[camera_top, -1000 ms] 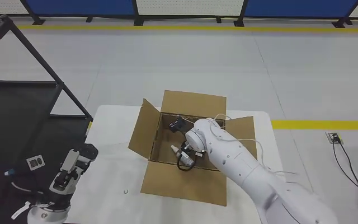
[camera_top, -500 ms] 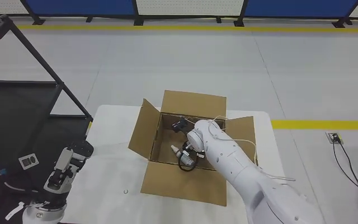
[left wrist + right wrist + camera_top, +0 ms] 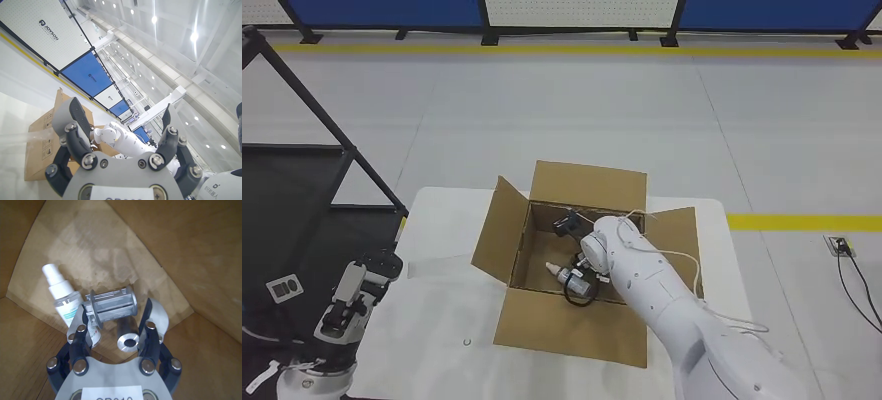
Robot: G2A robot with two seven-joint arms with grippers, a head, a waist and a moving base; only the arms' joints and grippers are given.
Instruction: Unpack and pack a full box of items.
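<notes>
From my station I see the cardboard box [image 3: 572, 335] standing open on the white counter [image 3: 442, 300], with all its flaps folded outward. The right arm [image 3: 642, 280] goes down into the box from the near right side.

In the right wrist view the right fingers [image 3: 157, 313] are spread wide and do not clamp anything. Between them lies a grey metal spool [image 3: 111, 306] with a flange at each end, lying on its side across the gap. One end of it is just at the inner face of one finger, but I cannot tell if they touch; the other finger is clearly apart from it. Under the spool, closer to the wrist, a plain metal cylinder [image 3: 126, 341] with a hole in its end also lies between the fingers. A clear spray bottle [image 3: 62, 294] with a white cap lies just beside the spool, outside the fingers, its lower part hidden behind one finger. All three rest on the box floor near a corner.

In the top view a small dark part of the right hand shows near the far wall of the box.

The left arm [image 3: 342, 320] is beside the left edge of the counter, well apart from the box. The left fingers [image 3: 77, 111] are wide open, hold nothing, and point up toward the ceiling.
</notes>
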